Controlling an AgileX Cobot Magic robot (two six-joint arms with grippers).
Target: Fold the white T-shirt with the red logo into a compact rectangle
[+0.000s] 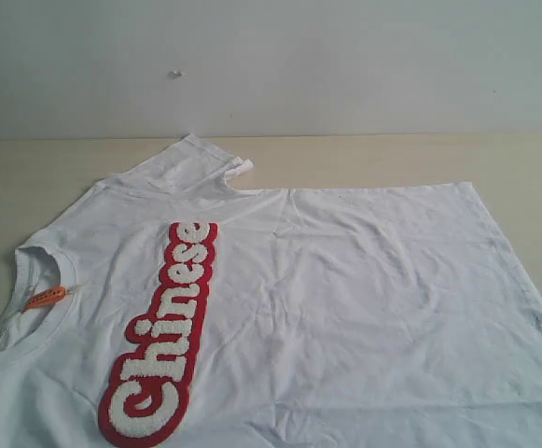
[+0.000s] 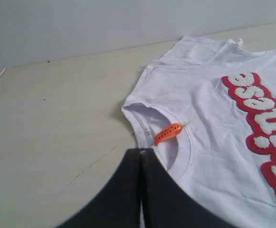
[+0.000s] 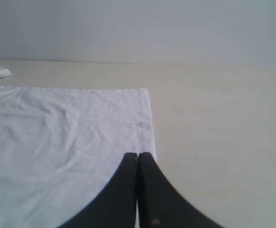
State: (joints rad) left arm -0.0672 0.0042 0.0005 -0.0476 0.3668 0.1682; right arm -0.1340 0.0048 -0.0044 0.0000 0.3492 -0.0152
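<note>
up in the air, back from the white t-shirt (image 2: 199, 95), left claw (image 2: 141, 153) closed, empty; right claw (image 3: 137, 156) likewise

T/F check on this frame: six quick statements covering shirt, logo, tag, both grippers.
1. The white T-shirt lies spread open on the table, front up. True.
2. The left gripper is open. False: its jaws are pressed together, well away from the collar.
3. The orange neck tag lies inside the collar. True.
4. The red logo reads "Japanese". False: it reads "Chinese".
5. The right gripper is shut. True.
6. In the exterior view the collar is at the right. False: it is at the left, with the hem at the right.
</note>
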